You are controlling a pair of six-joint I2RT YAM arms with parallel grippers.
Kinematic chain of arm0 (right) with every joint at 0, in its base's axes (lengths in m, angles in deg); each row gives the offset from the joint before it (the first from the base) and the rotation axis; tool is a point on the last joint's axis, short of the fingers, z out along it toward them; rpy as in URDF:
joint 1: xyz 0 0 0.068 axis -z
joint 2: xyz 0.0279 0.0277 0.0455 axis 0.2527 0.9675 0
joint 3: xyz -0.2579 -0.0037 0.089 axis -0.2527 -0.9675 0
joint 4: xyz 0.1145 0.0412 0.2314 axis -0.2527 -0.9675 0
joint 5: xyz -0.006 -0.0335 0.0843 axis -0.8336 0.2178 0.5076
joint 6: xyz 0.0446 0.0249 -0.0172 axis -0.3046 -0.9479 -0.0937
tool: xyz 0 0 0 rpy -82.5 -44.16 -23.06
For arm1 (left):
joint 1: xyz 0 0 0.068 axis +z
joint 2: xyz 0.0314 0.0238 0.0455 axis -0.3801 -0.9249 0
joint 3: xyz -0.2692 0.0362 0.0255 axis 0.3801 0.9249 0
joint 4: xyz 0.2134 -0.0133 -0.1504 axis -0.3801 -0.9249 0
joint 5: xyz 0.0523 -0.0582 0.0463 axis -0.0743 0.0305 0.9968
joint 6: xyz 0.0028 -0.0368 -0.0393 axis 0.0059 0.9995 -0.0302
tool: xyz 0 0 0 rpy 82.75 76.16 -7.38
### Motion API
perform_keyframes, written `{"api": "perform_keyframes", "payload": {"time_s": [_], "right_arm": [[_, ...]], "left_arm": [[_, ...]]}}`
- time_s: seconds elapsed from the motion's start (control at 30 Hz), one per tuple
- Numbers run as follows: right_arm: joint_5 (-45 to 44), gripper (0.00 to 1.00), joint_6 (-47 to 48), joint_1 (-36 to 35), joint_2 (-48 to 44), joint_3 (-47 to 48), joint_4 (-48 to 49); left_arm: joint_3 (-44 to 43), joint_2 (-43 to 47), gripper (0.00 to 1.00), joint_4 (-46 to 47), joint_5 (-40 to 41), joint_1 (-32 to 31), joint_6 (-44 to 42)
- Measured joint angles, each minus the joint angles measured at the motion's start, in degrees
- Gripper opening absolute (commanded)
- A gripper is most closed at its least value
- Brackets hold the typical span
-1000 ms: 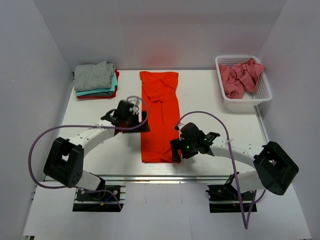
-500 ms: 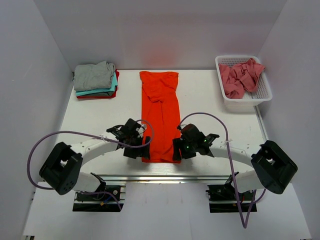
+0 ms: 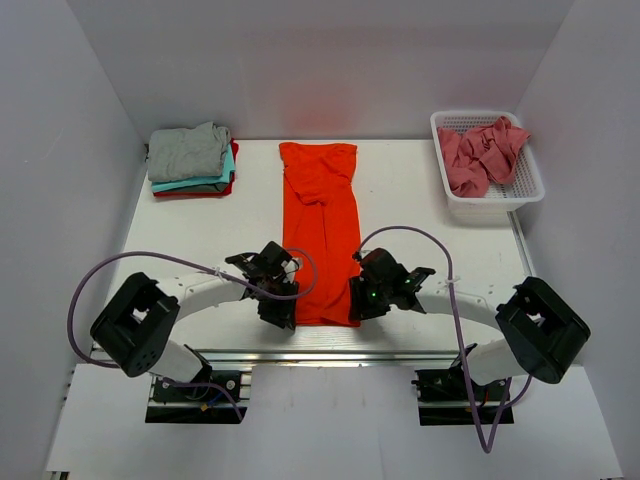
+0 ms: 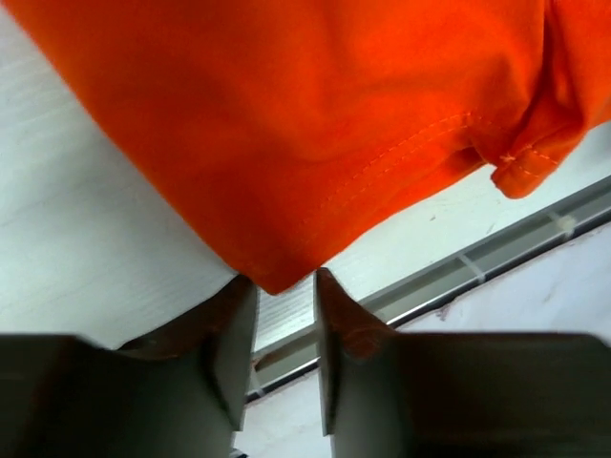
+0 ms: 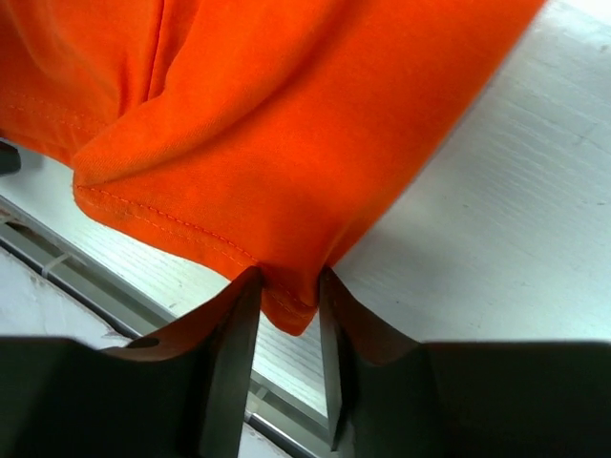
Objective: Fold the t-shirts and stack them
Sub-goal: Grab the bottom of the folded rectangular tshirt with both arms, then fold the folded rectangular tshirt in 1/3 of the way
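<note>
Orange t-shirt (image 3: pixel 320 230) lies long, near to far, mid-table. Left gripper (image 3: pixel 279 312) and right gripper (image 3: pixel 358 303) are each closing on a near corner, so the fold should go away toward the far end.

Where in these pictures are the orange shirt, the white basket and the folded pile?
orange shirt (image 3: pixel 322 240): top view, mid-cloth.
white basket (image 3: pixel 490 203): top view, far right corner.
folded pile (image 3: pixel 188 152): top view, grey top shirt.

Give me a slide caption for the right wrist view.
Right fingers close on a near corner of the orange shirt at the table edge.
</note>
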State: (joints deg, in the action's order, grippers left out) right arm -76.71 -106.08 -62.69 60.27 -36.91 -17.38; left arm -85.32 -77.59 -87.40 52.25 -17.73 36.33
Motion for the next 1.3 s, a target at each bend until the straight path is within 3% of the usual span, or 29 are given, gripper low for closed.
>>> {"api": "perform_keyframes", "payload": {"time_s": [0.03,0.13,0.17,0.27,0.57,0.73,1.07,1.3], "right_arm": [[0.2,0.29,0.04,0.0,0.2,0.04,0.11],[0.61,0.16,0.15,0.0,0.92,0.26,0.15],[0.66,0.13,0.37,-0.02,1.01,0.26,0.15],[0.7,0.0,0.61,0.0,1.03,0.31,0.0],[-1.16,0.0,3.61,-0.02,0.0,4.52,-3.19],[-9.4,0.0,5.77,0.24,0.61,13.09,-6.49],[-23.67,0.0,9.92,3.96,10.01,29.55,-6.84],[-26.16,0.0,12.39,8.17,17.38,37.68,-7.34]], "left_arm": [[-0.15,-0.42,0.36,0.04,0.0,-0.11,-0.07],[-0.61,-1.55,0.13,0.31,0.07,-0.2,-0.22],[-0.76,-1.88,0.0,0.44,0.07,-0.2,-0.2],[-1.38,-2.19,0.0,0.42,0.26,-0.28,-0.46],[-7.69,0.39,0.0,-2.12,4.09,0.07,-1.49],[-13.35,0.63,0.0,-2.47,9.81,0.63,-0.96],[-25.86,-6.54,0.0,-1.16,25.38,3.15,0.98],[-31.93,-12.0,0.0,2.56,31.71,6.19,-0.66]]}}
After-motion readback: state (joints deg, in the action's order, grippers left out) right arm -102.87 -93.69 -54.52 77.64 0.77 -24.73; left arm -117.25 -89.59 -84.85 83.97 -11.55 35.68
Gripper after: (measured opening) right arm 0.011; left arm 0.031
